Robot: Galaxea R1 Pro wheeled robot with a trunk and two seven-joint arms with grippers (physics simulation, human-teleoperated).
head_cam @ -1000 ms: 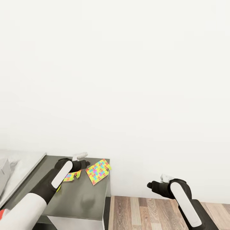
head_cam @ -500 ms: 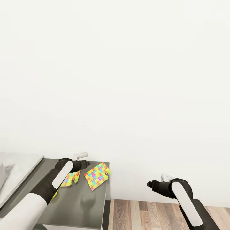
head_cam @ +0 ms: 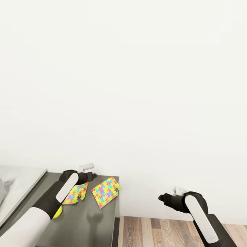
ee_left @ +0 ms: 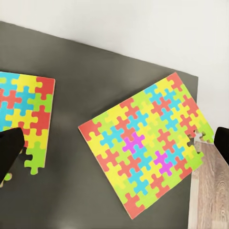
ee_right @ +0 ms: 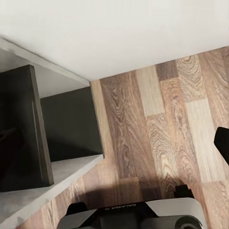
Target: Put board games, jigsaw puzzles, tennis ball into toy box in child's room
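1. Dark grey matte tabletop (head_cam: 96, 223) at lower left of the head view, set against a plain white wall (head_cam: 137, 85); right edge dropping to brown wood-plank floor (head_cam: 154, 231).
2. Two flat multicoloured jigsaw puzzles on the tabletop. Larger rectangular puzzle (head_cam: 105, 192) lying flat and turned at an angle, near the right edge; seen again in the left wrist view (ee_left: 145, 143), one corner close to the tabletop's edge and a gap in its border there.
3. Smaller multicoloured jigsaw puzzle (head_cam: 76, 194) just left of the larger one, apart from it, partly hidden by the left arm; in the left wrist view (ee_left: 26, 117) cut off by the frame, one loose-looking green piece jutting from its edge.
4. Yellow-green tennis ball (head_cam: 57, 213) on the tabletop, nearer than the small puzzle, mostly hidden behind the left forearm.
5. Left gripper (head_cam: 90, 175) above the far part of the tabletop, over the puzzles. Jaws spread wide, a dark fingertip (ee_left: 9, 150) at either side of the left wrist view, nothing between them.
6. Right gripper (head_cam: 161, 198) held over the floor, well right of the tabletop. Jaws' spread: cannot tell; nothing seen in their hold.
7. Right wrist view: wood floor (ee_right: 162, 129), grey side of the furniture, robot base at the frame's edge.
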